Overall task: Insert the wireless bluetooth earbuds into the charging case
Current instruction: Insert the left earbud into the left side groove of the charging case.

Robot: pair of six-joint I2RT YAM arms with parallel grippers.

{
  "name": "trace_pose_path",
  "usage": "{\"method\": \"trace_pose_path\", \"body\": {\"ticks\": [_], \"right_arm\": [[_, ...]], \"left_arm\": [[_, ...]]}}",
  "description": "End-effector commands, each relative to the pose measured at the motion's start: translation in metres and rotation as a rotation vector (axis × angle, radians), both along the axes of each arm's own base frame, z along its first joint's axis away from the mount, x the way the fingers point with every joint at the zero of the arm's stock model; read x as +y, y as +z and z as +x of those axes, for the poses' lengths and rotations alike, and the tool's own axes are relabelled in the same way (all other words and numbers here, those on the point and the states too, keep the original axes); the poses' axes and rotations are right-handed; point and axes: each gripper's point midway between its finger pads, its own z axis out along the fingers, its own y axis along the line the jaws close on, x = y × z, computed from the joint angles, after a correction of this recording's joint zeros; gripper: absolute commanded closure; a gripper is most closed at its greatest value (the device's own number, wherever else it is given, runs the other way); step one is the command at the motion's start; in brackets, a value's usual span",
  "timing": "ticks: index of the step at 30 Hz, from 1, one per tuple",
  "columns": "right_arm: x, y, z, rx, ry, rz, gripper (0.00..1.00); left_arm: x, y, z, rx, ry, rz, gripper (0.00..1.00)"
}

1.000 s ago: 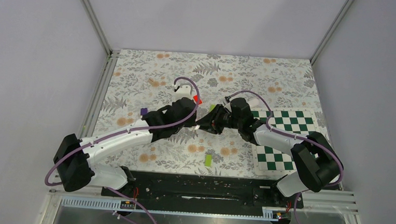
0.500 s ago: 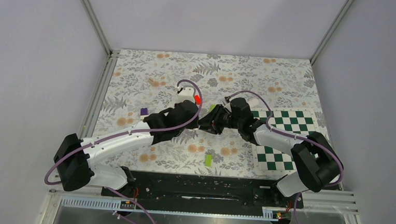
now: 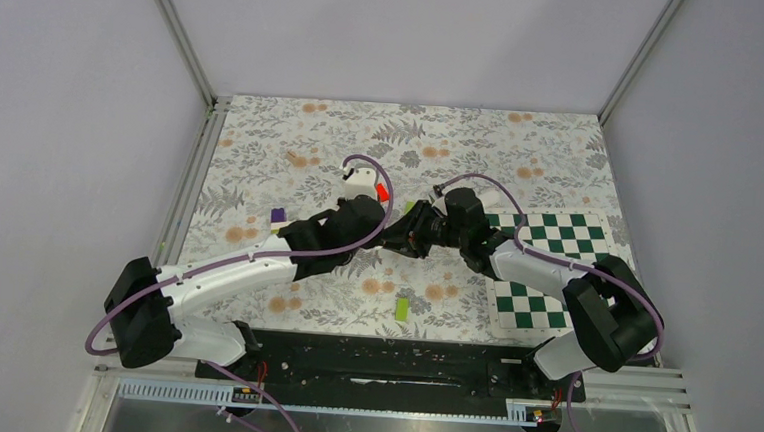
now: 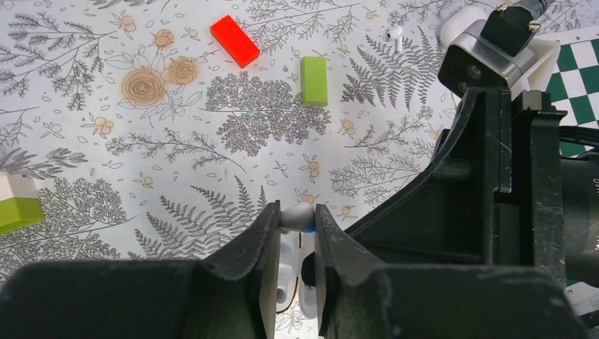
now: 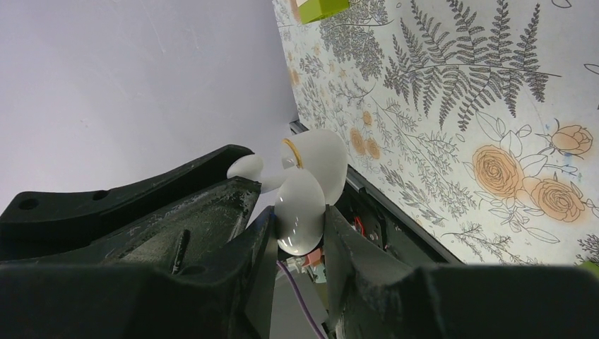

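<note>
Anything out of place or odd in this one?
Nothing damaged or spilled. The right gripper holds the open case; the left gripper pinches one earbud beside it. The only stray: the second earbud lies alone on the mat, past the green block.

The left hand (image 4: 296,214) and right hand (image 5: 300,212) crowd together at the middle of the worktop (image 4: 106,176), bringing an earbud to its case. Beyond lie a red block (image 4: 235,41), green block (image 4: 313,80) and loose earbud (image 4: 393,34), well apart, with bare gaps between.
</note>
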Motion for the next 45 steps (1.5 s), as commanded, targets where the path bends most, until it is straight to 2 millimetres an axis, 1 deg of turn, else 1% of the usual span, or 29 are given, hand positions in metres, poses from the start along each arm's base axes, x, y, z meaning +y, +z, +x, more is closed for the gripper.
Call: {"method": "trace_pose_path", "body": {"ticks": [1, 6, 14, 24, 30, 34, 42, 45], "right_arm": [[0.008, 0.040, 0.001, -0.096, 0.022, 0.092, 1.00], [0.009, 0.043, 0.001, -0.099, 0.026, 0.098, 1.00], [0.008, 0.041, 0.000, -0.096, 0.024, 0.096, 1.00], [0.007, 0.040, 0.000, -0.093, 0.020, 0.095, 1.00], [0.007, 0.040, 0.000, -0.092, 0.019, 0.093, 1.00], [0.007, 0.039, 0.000, -0.089, 0.019, 0.092, 1.00], [0.008, 0.041, 0.001, -0.093, 0.023, 0.091, 1.00], [0.008, 0.041, 0.000, -0.093, 0.026, 0.089, 1.00]], "left_arm": [[0.009, 0.015, 0.008, -0.071, 0.030, 0.030, 0.93], [0.013, 0.015, 0.010, -0.082, 0.047, 0.043, 0.94], [0.018, 0.012, 0.012, -0.085, 0.072, 0.060, 0.94], [0.019, 0.010, 0.008, -0.079, 0.065, 0.060, 0.94], [0.014, 0.007, 0.005, -0.069, 0.052, 0.048, 0.94], [0.017, 0.013, 0.003, -0.093, 0.067, 0.031, 0.94], [0.018, 0.038, 0.003, -0.124, 0.065, -0.006, 0.94], [0.018, 0.042, 0.000, -0.126, 0.055, -0.024, 0.94]]}}
